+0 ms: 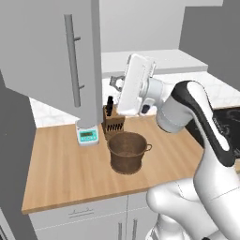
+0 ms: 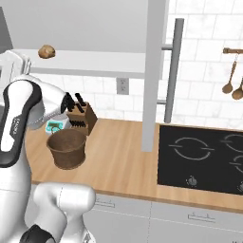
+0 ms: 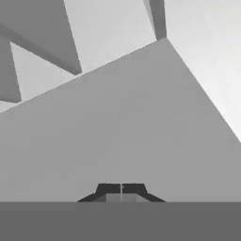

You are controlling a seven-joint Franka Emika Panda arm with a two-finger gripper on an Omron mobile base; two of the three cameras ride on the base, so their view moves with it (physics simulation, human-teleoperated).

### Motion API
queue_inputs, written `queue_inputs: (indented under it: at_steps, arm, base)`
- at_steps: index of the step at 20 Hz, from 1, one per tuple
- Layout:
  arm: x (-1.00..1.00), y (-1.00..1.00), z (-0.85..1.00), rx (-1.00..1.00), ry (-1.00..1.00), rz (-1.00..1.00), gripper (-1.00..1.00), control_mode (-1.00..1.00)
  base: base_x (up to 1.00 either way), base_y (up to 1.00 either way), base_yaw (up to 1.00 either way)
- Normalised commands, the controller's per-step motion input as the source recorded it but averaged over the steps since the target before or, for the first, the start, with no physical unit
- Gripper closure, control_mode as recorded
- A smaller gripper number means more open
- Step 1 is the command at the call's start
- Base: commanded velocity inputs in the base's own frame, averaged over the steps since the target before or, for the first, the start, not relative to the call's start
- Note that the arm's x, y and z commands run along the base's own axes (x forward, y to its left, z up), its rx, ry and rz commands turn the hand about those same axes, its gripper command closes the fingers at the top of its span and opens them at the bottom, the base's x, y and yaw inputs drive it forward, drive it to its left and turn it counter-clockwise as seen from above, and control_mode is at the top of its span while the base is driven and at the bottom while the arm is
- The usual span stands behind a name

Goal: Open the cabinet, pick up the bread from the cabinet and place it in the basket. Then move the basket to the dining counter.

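Pincer (image 3: pixel 121 189) tips together, one bread (image 2: pixel 46 51) in cabinet (image 1: pixel 42 56), one basket (image 1: pixel 127 152).

Flat even rendered light, soft faint shadows, slightly coarse, no glare

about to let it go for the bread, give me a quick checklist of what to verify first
1. Cabinet doors swung open: ok, both stand out from the front.
2. Bread in sight on the shelf: ok, lying on the shelf's left part.
3. Gripper open for a grasp: not ok, fingers shut together, holding nothing.
4. Basket upright, mouth up: ok, on the wooden worktop.
5. Basket free of clutter: ok, looks empty; knife block stands behind it.
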Motion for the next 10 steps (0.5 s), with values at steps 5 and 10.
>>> queue_inputs:
  at_steps: [5, 10]
  arm:
    - [0.26, 0.86, 0.16, -0.01, 0.2, 0.3, 1.0, -1.0]
    - [0.15, 1.0, 0.04, -0.04, 0.08, 0.16, 1.0, -1.0]
  base:
    - [0.0, 0.0, 0.0]
    - [0.0, 0.0, 0.0]
